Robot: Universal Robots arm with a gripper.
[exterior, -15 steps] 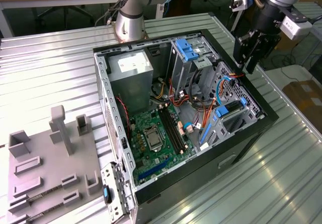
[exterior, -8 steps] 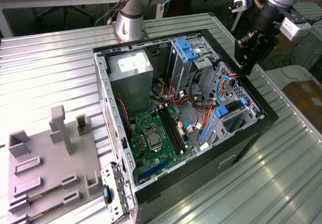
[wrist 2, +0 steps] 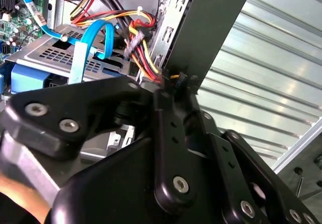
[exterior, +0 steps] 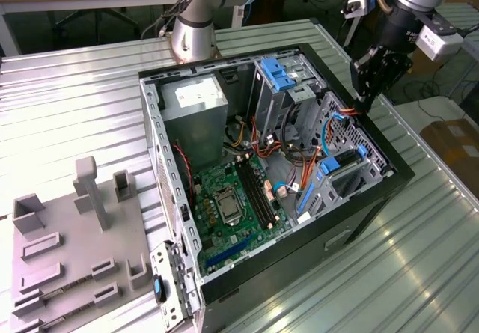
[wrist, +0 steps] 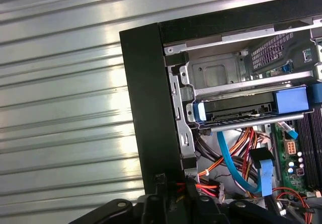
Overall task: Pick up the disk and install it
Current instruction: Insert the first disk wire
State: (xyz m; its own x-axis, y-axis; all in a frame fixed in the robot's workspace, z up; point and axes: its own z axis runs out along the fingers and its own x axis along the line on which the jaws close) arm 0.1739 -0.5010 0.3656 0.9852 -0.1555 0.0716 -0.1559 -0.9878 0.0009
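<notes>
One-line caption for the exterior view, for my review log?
Gripper hovers over the exterior view's right wall of the open computer case, on a ribbed metal table.

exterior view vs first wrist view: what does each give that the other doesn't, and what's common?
Exterior view: whole open case, motherboard, grey power-supply box, grey fixture plate on the exterior view's left, gripper at the case rim on its right. First wrist view: close look into the drive cage, a blue-railed drive, seemingly the disk, seated edge-on. Both: black case wall, ribbed table, blue cable.
</notes>
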